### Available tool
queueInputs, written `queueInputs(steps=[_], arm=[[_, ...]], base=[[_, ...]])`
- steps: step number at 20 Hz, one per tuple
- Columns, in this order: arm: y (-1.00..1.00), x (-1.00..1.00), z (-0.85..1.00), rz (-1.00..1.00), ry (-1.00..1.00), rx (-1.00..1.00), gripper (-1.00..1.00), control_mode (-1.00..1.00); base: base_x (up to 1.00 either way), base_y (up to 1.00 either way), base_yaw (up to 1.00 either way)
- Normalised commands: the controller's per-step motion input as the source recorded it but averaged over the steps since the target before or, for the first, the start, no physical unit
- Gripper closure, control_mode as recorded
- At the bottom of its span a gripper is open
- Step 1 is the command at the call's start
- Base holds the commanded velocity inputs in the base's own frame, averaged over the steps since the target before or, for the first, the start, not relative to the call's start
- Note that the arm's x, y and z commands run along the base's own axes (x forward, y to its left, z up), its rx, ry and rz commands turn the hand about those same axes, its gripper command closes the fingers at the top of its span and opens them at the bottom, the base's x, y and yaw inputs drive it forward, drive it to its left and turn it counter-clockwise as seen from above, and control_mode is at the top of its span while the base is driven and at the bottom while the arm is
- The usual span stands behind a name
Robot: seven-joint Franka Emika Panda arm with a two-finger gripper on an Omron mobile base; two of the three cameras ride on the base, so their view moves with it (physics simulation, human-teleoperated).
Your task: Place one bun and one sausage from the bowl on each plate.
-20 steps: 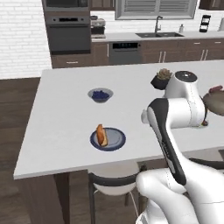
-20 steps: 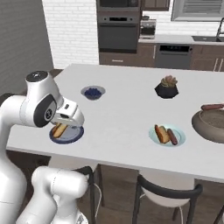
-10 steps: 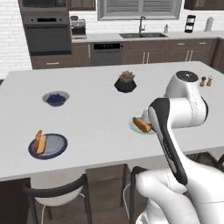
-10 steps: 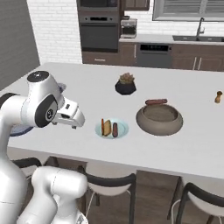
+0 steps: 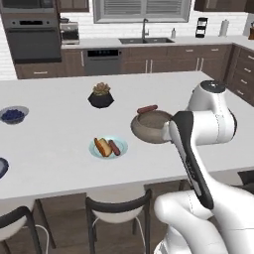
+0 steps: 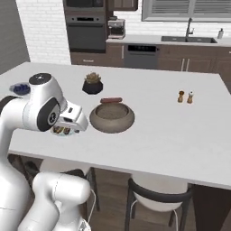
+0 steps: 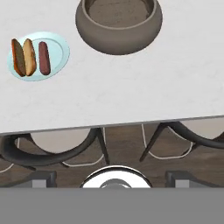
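Note:
The brown-grey bowl stands mid-counter with a sausage lying across its far rim. As much of its inside as the hand view shows looks bare. Left of it, the pale teal plate carries a bun and a sausage. The rim of the second plate peeks in at the far left edge. My gripper hangs open above the counter's near edge, nothing between its fingers, with bowl and plate ahead of it.
A black plant pot stands behind the bowl and a berry bowl at the far left. Salt and pepper shakers are on the right. Stools stand under the counter edge below the hand.
The base has driven to the right, so the whole scene slid left in both base views: bowl and teal plate are now central. The gripper stayed open.

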Motion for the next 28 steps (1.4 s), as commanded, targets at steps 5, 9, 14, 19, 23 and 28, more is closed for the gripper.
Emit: queueInputs(steps=[5,9,14,19,23,28], arm=[[0.00,0.00,0.00,0.00,0.00,0.00,-1.00,1.00],[0.00,0.00,0.00,0.00,0.00,0.00,-1.00,1.00],[0.00,0.00,0.00,0.00,0.00,0.00,-1.00,1.00],[0.00,0.00,0.00,0.00,0.00,0.00,-1.00,1.00],[0.00,0.00,0.00,0.00,0.00,0.00,-1.00,1.00],[0.00,0.00,0.00,0.00,0.00,0.00,-1.00,1.00]], base=[[0.22,-0.26,-0.03],[0.71,0.24,-0.03],[0.55,0.13,0.00],[0.07,0.71,0.00],[0.38,0.30,0.04],[0.16,-0.03,0.04]])
